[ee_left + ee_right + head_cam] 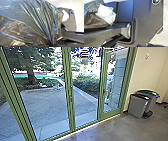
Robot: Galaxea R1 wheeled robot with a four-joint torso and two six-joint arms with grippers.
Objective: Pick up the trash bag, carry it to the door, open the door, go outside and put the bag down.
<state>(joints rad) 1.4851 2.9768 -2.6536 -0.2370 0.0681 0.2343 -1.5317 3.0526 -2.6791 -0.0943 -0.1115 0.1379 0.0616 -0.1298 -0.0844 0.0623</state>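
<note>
Green-framed glass doors point(71, 104) stand in front of me in the head view, with the paved yard point(47, 103) seen through the panes. The dark, shiny trash bag point(31, 21) is large in the left wrist view, its folds drawn tightly together where my left gripper point(52, 44) is shut on it. Part of the trash bag point(90, 17) also appears in the right wrist view, beside a crumpled whitish piece point(107, 13). I cannot make out how my right gripper stands.
Grey bins point(138, 105) stand against the pale wall point(147, 72) to the right of the doors. A concrete floor point(110, 130) lies on my side. Outside are a tree trunk point(31, 75) and bushes point(86, 83) bordering the paving.
</note>
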